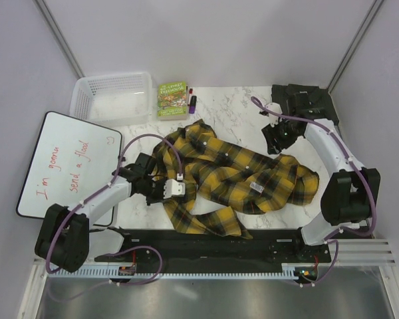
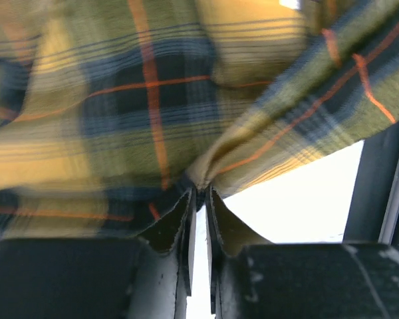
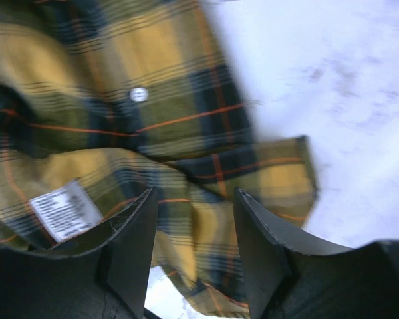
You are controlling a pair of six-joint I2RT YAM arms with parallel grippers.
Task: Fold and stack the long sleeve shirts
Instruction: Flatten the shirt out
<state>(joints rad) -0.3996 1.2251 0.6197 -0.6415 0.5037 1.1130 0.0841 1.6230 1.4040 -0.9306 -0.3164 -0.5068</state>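
The yellow-and-black plaid long sleeve shirt (image 1: 233, 176) lies crumpled across the middle of the marble table. My left gripper (image 1: 176, 188) is at the shirt's left edge. In the left wrist view its fingers (image 2: 201, 193) are pinched shut on a fold of plaid cloth (image 2: 153, 100). My right gripper (image 1: 277, 136) hovers over the shirt's right part. Its jaws (image 3: 196, 199) stand open above the plaid fabric (image 3: 120, 100), near a white care label (image 3: 63, 209), and grip nothing. The dark charcoal shirt (image 1: 302, 100) sits at the back right corner.
A white plastic basket (image 1: 113, 96) stands at the back left, with a green book (image 1: 172, 100) and markers (image 1: 191, 101) beside it. A whiteboard with red writing (image 1: 66, 166) lies along the left side. The black rail (image 1: 213, 242) runs along the near edge.
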